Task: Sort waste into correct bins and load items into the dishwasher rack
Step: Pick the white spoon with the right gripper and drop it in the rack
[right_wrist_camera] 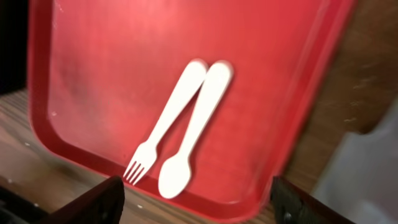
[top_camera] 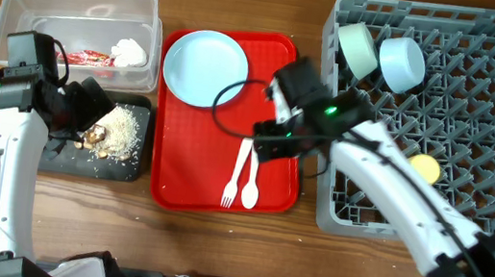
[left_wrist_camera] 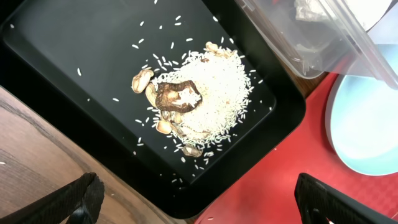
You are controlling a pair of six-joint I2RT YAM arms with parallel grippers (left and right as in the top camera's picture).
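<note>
Yellow cup [top_camera: 425, 167] in rack [top_camera: 484, 114]: overhead only.

Furniture on your list: one brown wood-grain tabletop [top_camera: 203, 244], grain running left to right, evenly lit, reaching every edge of the overhead view.

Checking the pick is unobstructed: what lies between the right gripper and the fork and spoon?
Nothing. In the right wrist view, the open right gripper frames the fork and spoon, with only bare red tray around them.

Bare red tray [right_wrist_camera: 112, 56] lies open around fork [right_wrist_camera: 165, 119] and spoon [right_wrist_camera: 198, 121], though their handles seem to touch
</note>
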